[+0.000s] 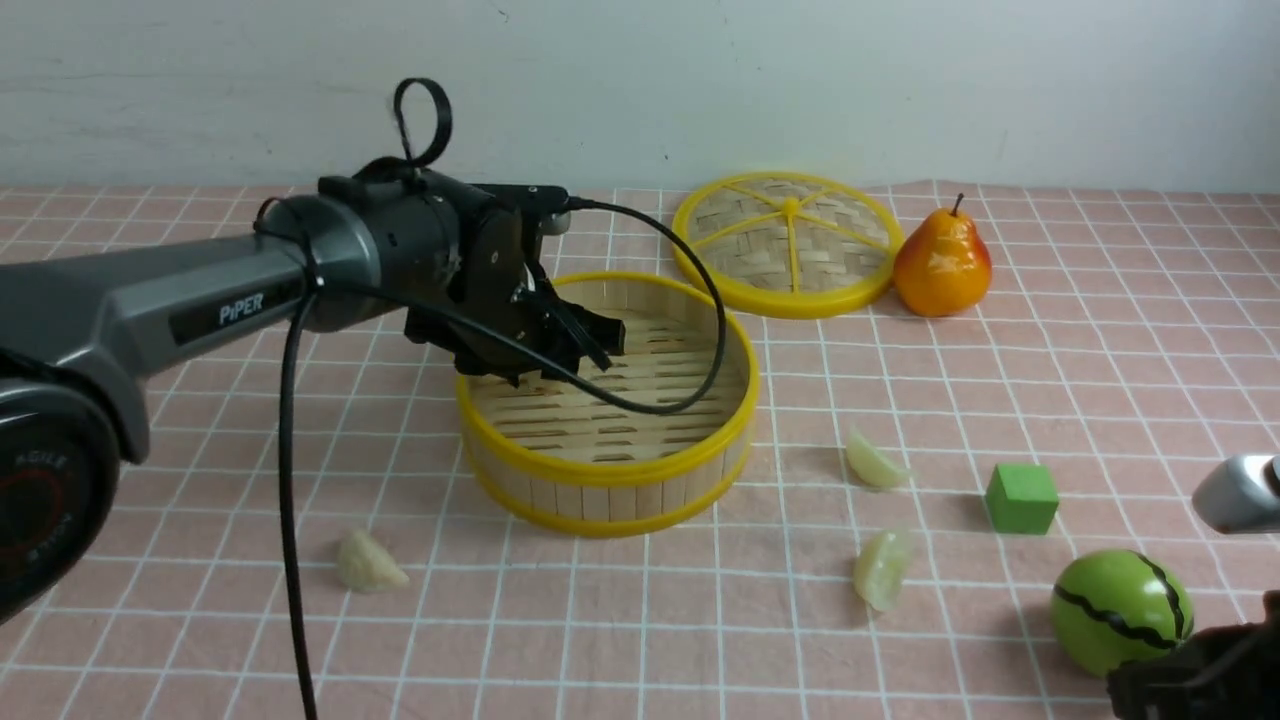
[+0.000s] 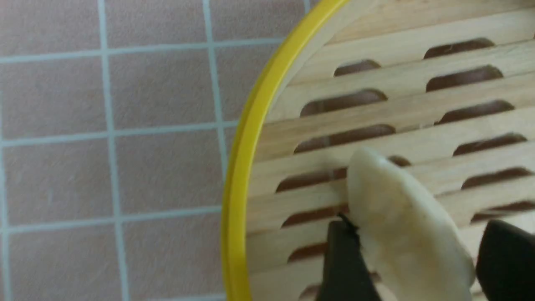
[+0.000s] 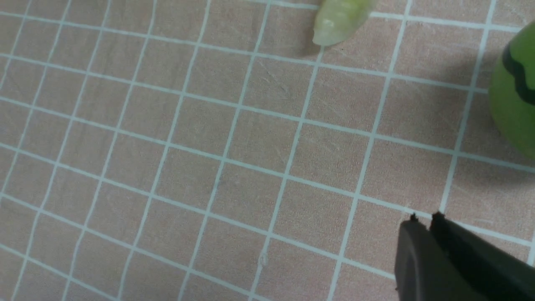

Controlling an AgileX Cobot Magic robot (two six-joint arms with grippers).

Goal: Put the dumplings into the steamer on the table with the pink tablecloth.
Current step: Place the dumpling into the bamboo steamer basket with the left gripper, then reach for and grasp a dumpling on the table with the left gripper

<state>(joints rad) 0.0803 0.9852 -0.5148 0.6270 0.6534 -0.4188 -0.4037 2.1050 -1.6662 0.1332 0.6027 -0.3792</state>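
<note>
Left arm point(image 1: 150, 300): comes in from the near left, left gripper point(image 1: 600, 335) hanging over the steamer point(image 1: 600, 470).
Loose dumplings point(image 1: 368, 562) point(image 1: 882, 567) point(image 1: 875, 460): three out on the pink cloth point(image 1: 1100, 380) around the steamer, one left, two right.
Left wrist cam: jaws spread wide, fourth dumpling point(image 2: 401, 225) between them, touching one finger, over the slatted floor.
Right wrist cam: right gripper point(image 3: 426, 217) pinched together, empty, over the cloth, melon point(image 3: 514, 96) nearby.
</note>
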